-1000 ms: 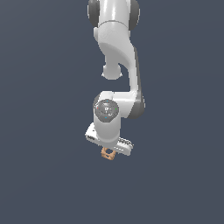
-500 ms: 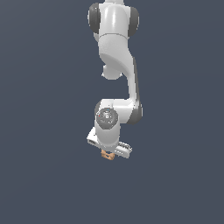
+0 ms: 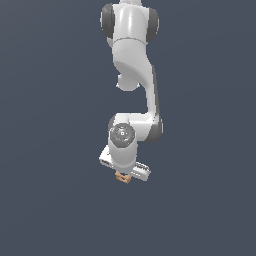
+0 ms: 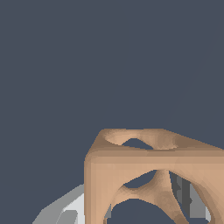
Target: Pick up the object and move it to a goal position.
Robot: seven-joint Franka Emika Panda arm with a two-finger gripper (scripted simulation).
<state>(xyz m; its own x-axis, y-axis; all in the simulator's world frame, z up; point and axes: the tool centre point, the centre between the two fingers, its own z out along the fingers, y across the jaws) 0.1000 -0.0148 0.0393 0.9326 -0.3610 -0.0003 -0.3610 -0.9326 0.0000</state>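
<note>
The object (image 3: 122,177) is a tiny orange-tan cube-like block with round holes through its faces. It sits between the fingertips of my white gripper (image 3: 123,175), at the low end of the arm in the exterior view. The gripper is shut on it. In the wrist view the block (image 4: 131,162) fills the lower part of the picture. Grey-white fingers (image 4: 65,213) show beside it and through its holes. The finger pads themselves are mostly hidden by the block and the hand.
The white arm (image 3: 132,60) reaches down from the top of the exterior view to its wrist (image 3: 122,137). A plain dark grey-blue ground (image 3: 50,200) lies all around. No goal marker shows.
The wrist has shifted slightly down the exterior view since a second ago and has barely moved in the last half second. The block has stayed in place on the ground.
</note>
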